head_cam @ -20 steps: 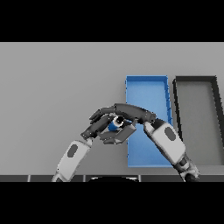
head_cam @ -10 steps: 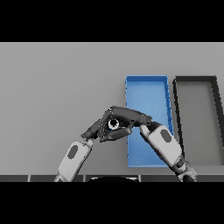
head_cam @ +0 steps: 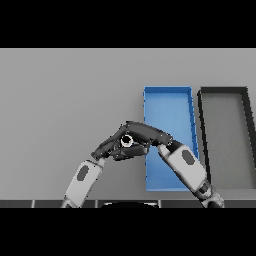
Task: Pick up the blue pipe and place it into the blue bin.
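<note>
The blue pipe (head_cam: 127, 141), only its pale end visible, is enclosed between the curled left hand (head_cam: 112, 146) and right hand (head_cam: 145, 134), steadying it just beside the blue bin (head_cam: 167, 100) for transfer.

Grey table (head_cam: 65, 100). Blue bin (head_cam: 167, 105) at 3 o'clock, dark grey bin (head_cam: 225, 130) further toward 3. Hands dark: left hand (head_cam: 112, 147), right hand (head_cam: 145, 132); arms white with grey patches. Pipe's colour is blue.
</note>
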You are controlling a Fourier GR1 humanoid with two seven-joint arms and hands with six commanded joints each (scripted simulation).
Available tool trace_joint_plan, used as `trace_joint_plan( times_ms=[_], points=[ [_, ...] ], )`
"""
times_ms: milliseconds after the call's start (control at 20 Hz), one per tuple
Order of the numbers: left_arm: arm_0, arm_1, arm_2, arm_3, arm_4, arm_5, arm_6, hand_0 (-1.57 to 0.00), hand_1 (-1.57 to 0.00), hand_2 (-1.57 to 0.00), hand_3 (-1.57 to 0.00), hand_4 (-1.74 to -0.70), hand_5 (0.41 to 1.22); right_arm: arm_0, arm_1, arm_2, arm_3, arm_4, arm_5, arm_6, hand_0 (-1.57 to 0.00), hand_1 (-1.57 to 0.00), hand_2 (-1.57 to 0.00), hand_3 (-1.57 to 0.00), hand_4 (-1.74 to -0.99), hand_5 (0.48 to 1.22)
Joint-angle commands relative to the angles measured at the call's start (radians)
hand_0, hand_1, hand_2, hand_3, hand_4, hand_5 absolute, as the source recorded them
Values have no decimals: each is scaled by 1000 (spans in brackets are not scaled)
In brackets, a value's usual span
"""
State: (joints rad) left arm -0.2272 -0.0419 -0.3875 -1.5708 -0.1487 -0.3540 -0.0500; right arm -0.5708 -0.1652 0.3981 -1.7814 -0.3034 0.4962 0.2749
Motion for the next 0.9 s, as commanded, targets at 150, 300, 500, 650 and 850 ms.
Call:
trace_joint_plan(
  times_ms=[150,300,500,650,850],
  points=[
    [-4,14,10,0,-35,-82,-2,-478,-439,-423,-381,-1136,1132,8,12,4,-22,-11,-21,56,-1566,-1566,-1566,-1562,-1738,1213],
    [19,11,17,-18,-40,-80,64,-244,-224,-216,-195,-1017,848,19,18,7,-27,15,-22,34,-1568,-1568,-1569,-1566,-1740,1217],
    [31,-16,27,-26,-7,-77,143,-100,-91,-88,-79,-969,603,20,24,4,-17,17,-23,18,-1570,-1570,-1570,-1569,-1740,1219],
    [23,-8,24,-7,-40,-61,126,-50,-46,-45,-40,-947,513,14,35,-9,-29,-34,-38,31,-1570,-1570,-1570,-1570,-1741,1220],
    [16,-4,28,7,-48,-59,139,-20,-18,-18,-16,-916,474,-40,33,-57,-45,-213,-92,140,-1571,-1571,-1571,-1571,-1741,1221]
  ],
)
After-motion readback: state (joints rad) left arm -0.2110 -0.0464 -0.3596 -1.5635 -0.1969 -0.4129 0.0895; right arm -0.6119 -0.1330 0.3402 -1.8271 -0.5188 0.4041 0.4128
